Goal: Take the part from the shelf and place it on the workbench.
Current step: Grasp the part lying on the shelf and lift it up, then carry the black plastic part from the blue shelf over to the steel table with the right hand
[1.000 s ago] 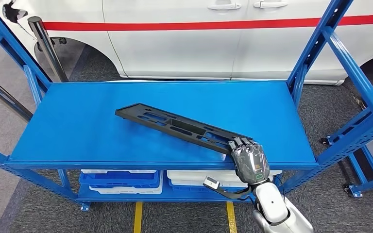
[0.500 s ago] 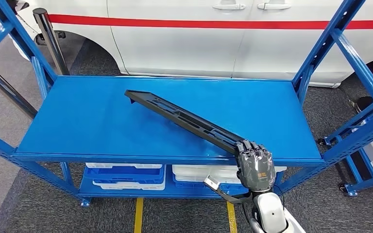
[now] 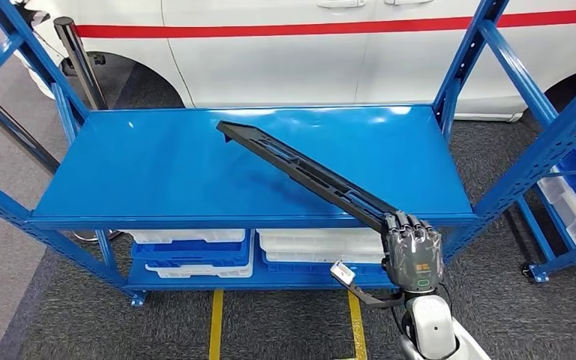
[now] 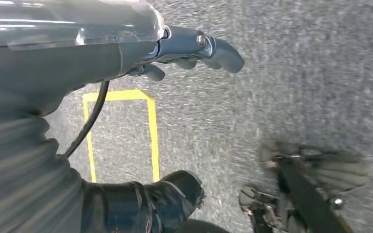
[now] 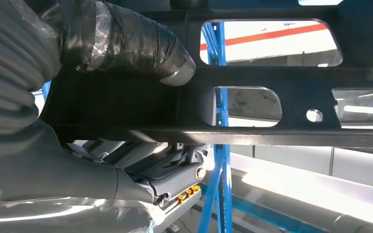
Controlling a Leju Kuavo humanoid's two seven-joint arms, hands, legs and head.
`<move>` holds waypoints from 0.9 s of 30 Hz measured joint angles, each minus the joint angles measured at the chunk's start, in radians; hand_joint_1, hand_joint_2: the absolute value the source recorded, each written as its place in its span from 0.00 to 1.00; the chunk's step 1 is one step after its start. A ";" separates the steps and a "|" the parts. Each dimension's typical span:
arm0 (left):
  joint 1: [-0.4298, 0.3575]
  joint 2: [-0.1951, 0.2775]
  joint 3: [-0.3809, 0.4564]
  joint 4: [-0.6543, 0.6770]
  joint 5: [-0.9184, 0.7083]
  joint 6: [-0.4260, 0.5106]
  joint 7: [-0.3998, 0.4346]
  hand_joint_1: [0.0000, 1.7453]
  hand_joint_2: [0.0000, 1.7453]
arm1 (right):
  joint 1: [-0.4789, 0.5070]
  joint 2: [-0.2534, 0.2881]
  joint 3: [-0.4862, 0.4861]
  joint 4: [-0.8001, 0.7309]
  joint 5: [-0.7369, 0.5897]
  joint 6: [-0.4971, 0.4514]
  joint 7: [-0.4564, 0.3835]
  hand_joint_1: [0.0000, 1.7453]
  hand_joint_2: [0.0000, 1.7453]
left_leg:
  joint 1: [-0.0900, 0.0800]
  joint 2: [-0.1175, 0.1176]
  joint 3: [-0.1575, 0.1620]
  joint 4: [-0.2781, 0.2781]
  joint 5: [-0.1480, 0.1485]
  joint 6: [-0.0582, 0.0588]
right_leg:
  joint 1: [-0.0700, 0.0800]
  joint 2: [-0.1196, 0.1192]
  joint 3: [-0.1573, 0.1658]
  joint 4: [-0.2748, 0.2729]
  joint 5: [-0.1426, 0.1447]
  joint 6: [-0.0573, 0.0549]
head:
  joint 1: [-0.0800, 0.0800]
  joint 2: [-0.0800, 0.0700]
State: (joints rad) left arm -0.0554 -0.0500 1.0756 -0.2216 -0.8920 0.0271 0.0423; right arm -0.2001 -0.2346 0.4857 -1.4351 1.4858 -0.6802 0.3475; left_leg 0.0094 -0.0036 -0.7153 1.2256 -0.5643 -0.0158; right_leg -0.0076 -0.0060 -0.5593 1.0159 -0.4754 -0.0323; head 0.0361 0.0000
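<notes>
The right hand [image 3: 412, 251], dark-fingered on a silver arm, grasps the near end of the long black slotted plastic part [image 3: 307, 176]; the right wrist view shows the taped thumb [image 5: 131, 46] pressed across the part's flat face beside its cut-outs. The part slopes up from the hand over the top board of the blue metal shelf [image 3: 157, 169], its far end raised clear of the board. The left hand [image 4: 194, 48] hangs over grey carpet with fingers loosely extended, holding nothing.

Risks, as judged. The hold is at one extreme end of a long piece, so its weight levers against the fingers; the part could rotate or slip in the grasp. When swung away, the raised far end could strike the shelf's blue upright post [image 3: 461, 67] or the white car with a red stripe [image 3: 307, 52] just behind.

Not determinable: the workbench itself; how far the fingers wrap beneath the part, since the part covers them; whether the part's middle touches the shelf's front edge. The left wrist view is motion-blurred.
</notes>
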 joint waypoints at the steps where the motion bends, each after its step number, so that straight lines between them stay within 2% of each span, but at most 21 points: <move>1: 0.000 0.000 0.000 0.000 0.000 0.000 0.000 0.00 1.00 | 0.000 0.000 0.003 0.000 0.000 0.000 0.002 0.99 1.00 | 0.000 0.000 -0.004 0.053 -0.021 -0.001 | 0.002 -0.001 -0.016 0.003 0.011 0.000 | 0.000 0.000; 2: -0.001 0.000 0.000 0.000 0.000 0.000 0.000 0.00 1.00 | 0.000 0.000 0.007 0.000 0.000 0.000 0.004 0.99 1.00 | 0.000 0.000 0.004 0.082 -0.018 -0.001 | 0.003 -0.001 -0.033 0.007 0.021 0.000 | 0.000 0.000; 3: -0.001 0.000 0.000 0.000 0.000 0.000 0.000 0.00 1.00 | 0.001 0.000 0.011 0.000 0.000 0.000 0.006 0.99 1.00 | 0.000 0.000 0.030 0.073 0.004 0.001 | 0.005 -0.002 -0.050 0.012 0.029 0.000 | 0.000 0.000; 5: -0.002 0.000 0.000 0.000 -0.001 0.000 0.000 0.00 1.00 | 0.001 0.000 0.019 0.000 0.000 0.000 0.008 0.99 1.00 | -0.003 -0.001 0.127 -0.038 0.045 0.011 | 0.007 -0.003 -0.076 0.021 0.044 0.003 | 0.000 0.000; 7: -0.004 0.002 0.000 0.000 -0.001 0.000 -0.001 0.00 1.00 | 0.002 0.002 0.023 0.000 0.000 -0.001 0.007 0.99 1.00 | -0.009 -0.001 0.221 -0.178 0.037 0.024 | 0.007 -0.004 -0.088 0.025 0.059 0.011 | 0.000 0.000; 9: -0.005 0.002 0.000 0.000 -0.002 0.000 -0.002 0.00 1.00 | 0.002 0.004 0.026 -0.001 0.000 -0.001 0.004 0.99 1.00 | -0.015 -0.002 0.250 -0.236 0.027 0.033 | 0.005 -0.006 -0.091 0.021 0.077 0.022 | 0.000 0.000; 11: -0.006 0.002 0.001 0.000 -0.003 0.000 -0.002 0.00 1.00 | 0.006 0.007 0.027 -0.004 0.000 -0.001 -0.004 0.99 1.00 | -0.012 0.002 0.240 -0.246 0.049 0.045 | 0.003 -0.004 -0.095 0.021 0.076 0.034 | 0.000 0.000; 12: -0.006 0.002 0.001 0.000 -0.003 -0.001 -0.002 0.00 1.00 | 0.009 0.010 0.027 -0.006 0.000 -0.001 -0.012 0.99 1.00 | -0.009 0.005 0.233 -0.251 0.063 0.053 | 0.003 -0.002 -0.103 0.038 0.051 0.038 | 0.001 0.000; 13: -0.006 0.001 0.001 0.000 -0.004 -0.001 -0.002 0.00 1.00 | 0.013 0.015 0.027 -0.010 0.000 -0.001 -0.025 0.99 1.00 | -0.006 0.009 0.222 -0.255 0.076 0.060 | 0.002 0.000 -0.115 0.074 0.007 0.043 | 0.001 0.000; 15: -0.006 0.000 0.001 0.000 -0.006 -0.001 -0.002 0.00 1.00 | 0.027 0.032 0.019 -0.018 -0.005 -0.001 -0.073 0.99 1.00 | -0.007 0.012 0.192 -0.251 0.099 0.065 | -0.003 0.003 -0.146 0.194 -0.094 0.051 | 0.001 0.000; 16: -0.006 0.000 0.001 0.000 -0.008 -0.002 -0.002 0.00 1.00 | 0.035 0.044 0.012 -0.022 -0.017 -0.001 -0.115 0.99 1.00 | -0.007 0.013 0.174 -0.247 0.110 0.064 | -0.006 0.003 -0.155 0.254 -0.118 0.055 | 0.001 0.000; 17: -0.006 0.000 0.002 0.000 -0.010 -0.002 -0.002 0.00 1.00 | 0.043 0.057 0.003 -0.025 -0.041 -0.001 -0.166 0.99 1.00 | -0.007 0.013 0.156 -0.242 0.120 0.061 | -0.008 0.003 -0.154 0.293 -0.118 0.059 | 0.001 0.000; 18: -0.006 -0.001 0.004 0.000 -0.011 -0.002 -0.002 0.00 1.00 | 0.050 0.072 -0.006 -0.027 -0.080 -0.001 -0.224 0.99 1.00 | -0.005 0.014 0.138 -0.234 0.128 0.058 | -0.011 0.003 -0.136 0.298 -0.096 0.062 | 0.001 0.000; 19: -0.006 -0.001 0.005 0.000 -0.012 -0.002 -0.002 0.00 1.00 | 0.056 0.088 -0.013 -0.027 -0.133 -0.001 -0.281 0.99 1.00 | -0.004 0.015 0.120 -0.226 0.135 0.053 | -0.015 0.003 -0.101 0.268 -0.066 0.065 | 0.001 0.000; 20: -0.007 -0.002 0.007 0.000 -0.012 -0.003 -0.002 0.00 1.00 | 0.061 0.102 -0.018 -0.028 -0.196 0.001 -0.332 0.99 1.00 | -0.003 0.015 0.104 -0.215 0.140 0.048 | -0.019 0.003 -0.052 0.209 -0.049 0.067 | 0.001 0.000; 21: -0.007 -0.002 0.008 0.000 -0.013 -0.003 -0.003 0.00 1.00 | 0.064 0.116 -0.021 -0.028 -0.264 0.005 -0.376 0.99 1.00 | -0.002 0.014 0.090 -0.204 0.145 0.043 | -0.019 0.004 0.001 0.136 -0.050 0.067 | 0.001 0.000; 22: -0.008 -0.002 0.010 0.000 -0.013 -0.003 -0.004 0.00 1.00 | 0.067 0.129 -0.021 -0.029 -0.333 0.011 -0.411 0.99 1.00 | -0.003 0.014 0.081 -0.197 0.150 0.036 | -0.017 0.005 0.039 0.078 -0.060 0.062 | 0.000 0.000; 23: -0.008 -0.003 0.013 0.000 -0.014 -0.003 -0.005 0.00 1.00 | 0.068 0.141 -0.021 -0.031 -0.399 0.020 -0.441 0.99 1.00 | -0.004 0.013 0.075 -0.192 0.157 0.030 | -0.015 0.007 0.061 0.040 -0.074 0.055 | 0.000 0.000; 25: -0.005 -0.003 0.019 0.000 -0.014 -0.003 -0.008 0.00 1.00 | 0.070 0.162 -0.021 -0.035 -0.508 0.047 -0.485 0.99 1.00 | -0.003 0.012 0.070 -0.196 0.175 0.015 | -0.009 0.009 0.056 0.025 -0.070 0.033 | 0.001 0.000; 26: -0.003 -0.003 0.022 0.000 -0.015 -0.003 -0.010 0.00 1.00 | 0.070 0.173 -0.021 -0.036 -0.556 0.065 -0.505 0.99 1.00 | -0.001 0.011 0.065 -0.194 0.172 0.008 | -0.009 0.008 0.047 0.022 -0.060 0.023 | 0.001 0.000; 27: -0.001 -0.004 0.024 0.000 -0.015 -0.003 -0.011 0.00 1.00 | 0.071 0.183 -0.021 -0.037 -0.601 0.085 -0.524 0.99 1.00 | 0.002 0.010 0.057 -0.182 0.151 0.003 | -0.010 0.007 0.036 0.020 -0.047 0.011 | 0.001 0.000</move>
State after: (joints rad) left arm -0.0566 -0.0541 1.1000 -0.2216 -0.9072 0.0240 0.0312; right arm -0.1295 -0.0520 0.4643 -1.4721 0.8849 -0.5950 -0.1769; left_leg 0.0112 0.0061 -0.6580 1.0440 -0.4137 -0.0133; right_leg -0.0173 0.0005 -0.5236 1.0362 -0.5223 -0.0209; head 0.0369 0.0000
